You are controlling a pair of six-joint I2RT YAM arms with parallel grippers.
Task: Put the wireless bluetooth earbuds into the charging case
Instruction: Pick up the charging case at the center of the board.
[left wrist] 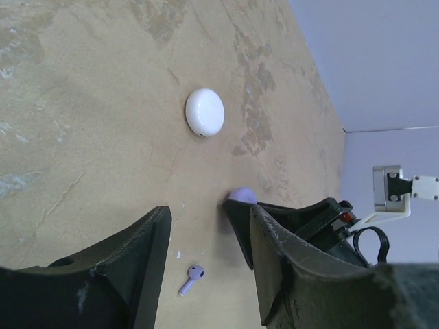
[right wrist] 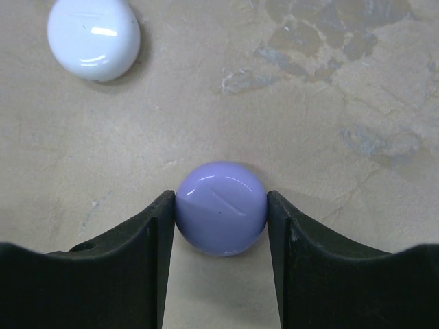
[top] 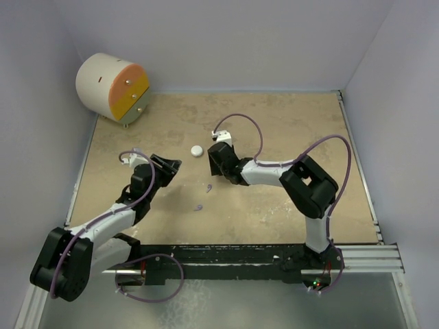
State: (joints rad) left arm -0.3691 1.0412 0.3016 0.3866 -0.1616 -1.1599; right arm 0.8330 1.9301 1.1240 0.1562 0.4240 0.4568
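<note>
My right gripper (right wrist: 221,202) is shut on the closed lilac round case (right wrist: 221,208), which rests on the table with both fingers touching its sides. The closed white case (right wrist: 93,38) lies beyond it to the left, and shows in the top view (top: 197,151). My left gripper (left wrist: 209,229) is open and empty, low over the table. One lilac earbud (left wrist: 192,279) lies on the table beyond its fingers. Two lilac earbuds (top: 208,187) (top: 199,206) lie on the table in the top view. The lilac case (left wrist: 242,196) peeks out behind the right gripper's finger. No whitish earbuds show.
A cream cylinder with orange and yellow drawer fronts (top: 113,88) stands at the far left corner. Walls enclose the tan table (top: 288,123) at the back and on both sides. The two grippers (top: 171,166) (top: 217,163) are close together near the table's middle.
</note>
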